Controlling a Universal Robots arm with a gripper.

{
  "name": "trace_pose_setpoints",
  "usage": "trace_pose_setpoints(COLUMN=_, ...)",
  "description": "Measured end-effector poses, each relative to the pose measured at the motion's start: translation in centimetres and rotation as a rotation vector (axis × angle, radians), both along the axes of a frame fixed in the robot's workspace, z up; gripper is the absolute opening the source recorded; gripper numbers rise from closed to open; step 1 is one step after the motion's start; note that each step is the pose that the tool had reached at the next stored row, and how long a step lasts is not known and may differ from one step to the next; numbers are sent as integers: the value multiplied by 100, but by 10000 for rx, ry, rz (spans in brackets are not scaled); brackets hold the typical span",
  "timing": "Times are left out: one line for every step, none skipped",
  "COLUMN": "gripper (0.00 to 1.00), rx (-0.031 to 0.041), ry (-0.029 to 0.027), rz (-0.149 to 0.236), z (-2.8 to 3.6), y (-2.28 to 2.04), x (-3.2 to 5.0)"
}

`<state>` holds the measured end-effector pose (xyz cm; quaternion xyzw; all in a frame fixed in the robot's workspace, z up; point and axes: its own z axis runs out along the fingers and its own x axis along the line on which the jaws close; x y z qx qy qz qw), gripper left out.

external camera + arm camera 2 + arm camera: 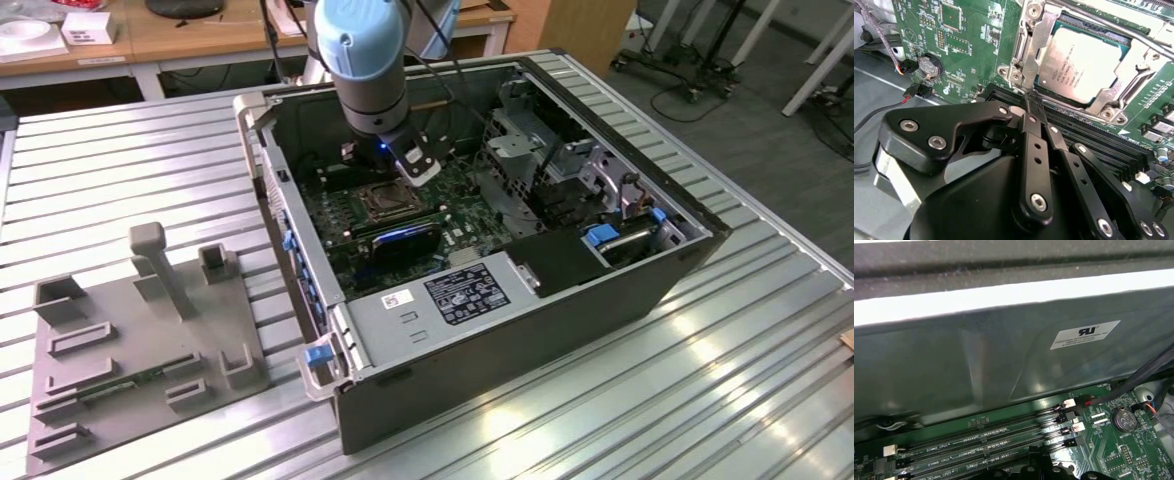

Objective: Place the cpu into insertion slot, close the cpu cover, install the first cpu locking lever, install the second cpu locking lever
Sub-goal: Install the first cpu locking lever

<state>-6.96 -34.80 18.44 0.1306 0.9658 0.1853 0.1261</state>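
Note:
The pale silver cpu lies flat in the insertion slot on the green motherboard. The silver cpu cover is down around it, and the chip shows through its window. A thin metal locking lever runs along the far side of the socket. My gripper is shut with nothing between the black fingers. Its tip sits just off the socket's near corner, over the black memory slots. In the exterior view the gripper hangs inside the open computer case, right beside the socket.
The case wall rises close behind the memory slots. A coin battery and red-black wires lie nearby. Drive cages fill the case's right part. A grey fixture plate lies on the slatted table at the exterior view's left.

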Motion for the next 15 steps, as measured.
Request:
trace_pose_setpoints(gripper=11, rx=4, ry=-3, rz=1, z=-3, y=0, x=0)
trace_pose_setpoints(gripper=11, rx=5, ry=-5, rz=2, z=-4, y=0, x=0)
trace_pose_setpoints(gripper=11, rx=8, ry=-7, rz=3, z=-6, y=0, x=0)
trace_pose_setpoints(gripper=11, rx=11, ry=-8, rz=4, z=-7, y=0, x=0)
trace_pose_setpoints(gripper=11, rx=11, ry=-8, rz=5, z=-7, y=0, x=0)
trace_pose_setpoints(gripper=11, rx=12, ry=-8, rz=5, z=-7, y=0, x=0)
trace_pose_setpoints(gripper=11, rx=13, ry=-9, rz=6, z=-8, y=0, x=0)
trace_pose_setpoints(gripper=11, rx=12, ry=-8, rz=7, z=-8, y=0, x=0)
trace_pose_setpoints(gripper=11, rx=14, ry=-10, rz=6, z=-8, y=0, x=0)
trace_pose_setpoints(gripper=11, rx=13, ry=-9, rz=7, z=-7, y=0, x=1)
trace_pose_setpoints(gripper=11, rx=9, ry=-10, rz=6, z=-5, y=0, x=2)
trace_pose_setpoints(gripper=11, rx=4, ry=-9, rz=5, z=-4, y=1, x=2)
trace_pose_setpoints(gripper=11, rx=1, ry=-9, rz=5, z=-1, y=0, x=2)
trace_pose_setpoints(gripper=11, rx=-4, ry=-9, rz=5, z=3, y=0, x=3)
trace_pose_setpoints(gripper=11, rx=-6, ry=-9, rz=7, z=6, y=0, x=4)
